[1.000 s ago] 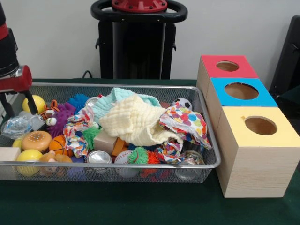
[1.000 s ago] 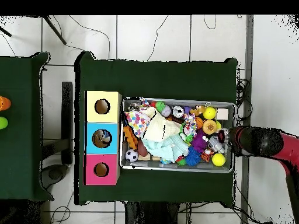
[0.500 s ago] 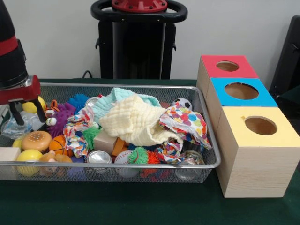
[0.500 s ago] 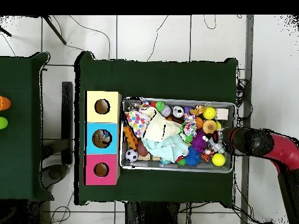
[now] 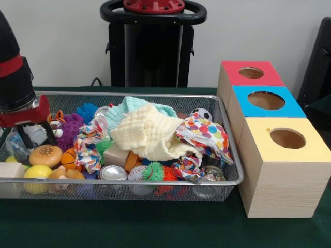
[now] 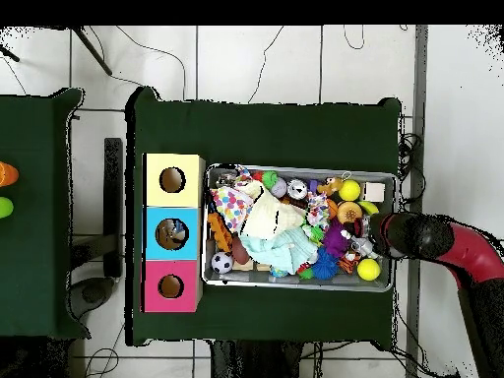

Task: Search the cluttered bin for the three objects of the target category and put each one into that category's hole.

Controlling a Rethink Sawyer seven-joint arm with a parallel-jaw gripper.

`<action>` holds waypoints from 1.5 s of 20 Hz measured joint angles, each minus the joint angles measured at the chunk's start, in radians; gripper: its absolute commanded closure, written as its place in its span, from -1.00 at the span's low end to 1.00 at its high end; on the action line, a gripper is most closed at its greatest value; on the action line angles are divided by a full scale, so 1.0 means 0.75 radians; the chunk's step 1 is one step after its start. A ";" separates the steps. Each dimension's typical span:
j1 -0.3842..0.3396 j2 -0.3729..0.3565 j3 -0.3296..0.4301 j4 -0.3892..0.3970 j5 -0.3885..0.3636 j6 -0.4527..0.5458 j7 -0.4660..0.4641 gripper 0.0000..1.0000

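Since the earlier frames I have come further in over the end of the mesh bin (image 5: pixel 155 182) and lower; the toys at that end have shuffled slightly.

Front view: my claw (image 5: pixel 35 135) hangs just inside the bin end, its two dark fingers spread, with a clear crinkly plastic item (image 5: pixel 20 144) lying between and below them. I cannot tell whether the tips touch it; nothing is lifted. Just beside the claw sit a burger toy (image 5: pixel 45 154), an orange ball (image 5: pixel 69 158) and a purple spiky ball (image 5: pixel 70 126). Well away, at mid-bin, a pale yellow cloth (image 5: pixel 150 133) and a polka-dot cloth (image 5: pixel 207 135) cover what lies beneath. Beyond the far end of the bin stand the red box (image 5: pixel 253 82), blue box (image 5: pixel 269 106) and yellow box (image 5: pixel 289 155), each with a round hole.

Overhead view: my claw (image 6: pixel 372 242) is at the bin's end, between two yellow balls (image 6: pixel 369 269).

Target category unknown from this; candidates may lie under the cloths.

Risks: slippery plastic could slide out of a pinch; closing here could catch a neighbouring toy; tips could snag the mesh.

No legible writing or brands.
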 measured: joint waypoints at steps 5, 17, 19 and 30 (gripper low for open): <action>0.000 0.011 0.000 -0.013 0.017 0.013 0.000 -1.00; -0.001 -0.053 0.000 0.008 0.025 0.046 0.000 -1.00; -0.002 -0.092 0.000 0.010 0.029 0.057 0.000 -1.00; -0.003 -0.184 0.000 0.010 0.034 0.061 0.000 -1.00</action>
